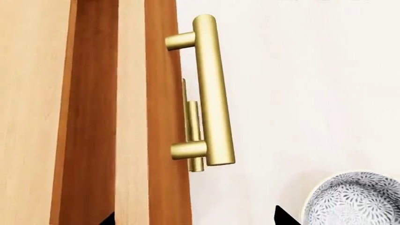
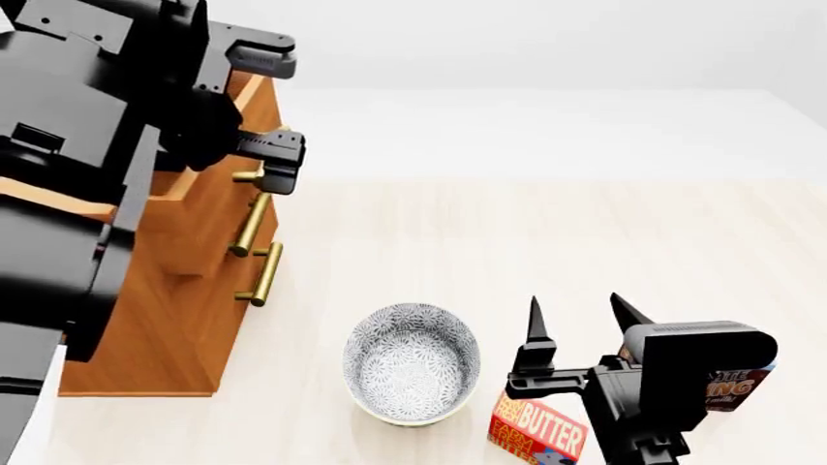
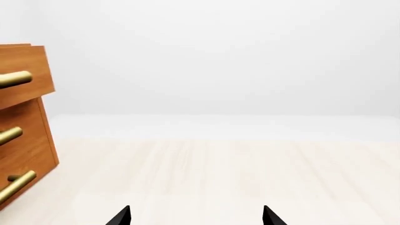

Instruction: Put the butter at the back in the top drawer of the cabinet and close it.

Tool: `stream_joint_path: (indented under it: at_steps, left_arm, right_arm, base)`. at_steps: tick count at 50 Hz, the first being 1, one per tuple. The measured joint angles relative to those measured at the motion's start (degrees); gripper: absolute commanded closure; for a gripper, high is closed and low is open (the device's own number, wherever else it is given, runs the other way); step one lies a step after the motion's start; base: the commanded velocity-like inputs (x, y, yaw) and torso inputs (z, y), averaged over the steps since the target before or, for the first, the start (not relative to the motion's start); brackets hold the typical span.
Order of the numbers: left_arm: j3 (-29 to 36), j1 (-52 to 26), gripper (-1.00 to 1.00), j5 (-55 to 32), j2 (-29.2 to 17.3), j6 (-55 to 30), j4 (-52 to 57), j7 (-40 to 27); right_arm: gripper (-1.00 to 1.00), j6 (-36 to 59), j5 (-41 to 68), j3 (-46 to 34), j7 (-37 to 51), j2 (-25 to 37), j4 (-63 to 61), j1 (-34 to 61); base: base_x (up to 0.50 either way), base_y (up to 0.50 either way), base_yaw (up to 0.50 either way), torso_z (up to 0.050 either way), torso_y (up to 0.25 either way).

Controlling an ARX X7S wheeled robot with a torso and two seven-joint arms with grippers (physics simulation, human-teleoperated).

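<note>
The honey-brown cabinet (image 2: 194, 291) stands at the left. Its top drawer (image 1: 131, 140) is pulled out a little and juts past the two lower drawers in the right wrist view (image 3: 28, 70). The drawer's brass bar handle (image 1: 209, 89) lies between the tips of my open, empty left gripper (image 1: 195, 220), which hovers at the drawer front (image 2: 267, 102). A red-orange butter carton (image 2: 540, 433) lies at the near edge. My right gripper (image 2: 578, 315) is open and empty, raised just above and behind the carton, pointing at bare table (image 3: 196, 216).
A patterned grey-white bowl (image 2: 413, 362) sits between cabinet and butter, and shows in the left wrist view (image 1: 353, 199). A dark-brown pudding box (image 2: 739, 383) is half hidden behind my right arm. Two lower brass handles (image 2: 262, 274) stick out from the cabinet.
</note>
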Motion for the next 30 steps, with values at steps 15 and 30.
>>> stream_joint_path:
  at_steps: [15, 30]
  left_arm:
    - [-0.46, 0.87, -1.00, -5.51, -0.84, -3.96, 6.34, -0.72]
    - [6.82, 1.33, -1.00, -32.56, -3.27, -5.08, 12.00, -18.48]
  right_arm:
    - [-1.00, -0.13, 0.29, -0.09, 0.24, 0.27, -0.04, -0.02]
    - [-1.00, -0.25, 1.03, 0.54, 0.62, 0.65, -0.58, -0.39]
  base:
    - [0.00, 0.00, 0.00, 0.000, 0.000]
    - [0.00, 0.00, 0.00, 0.000, 0.000]
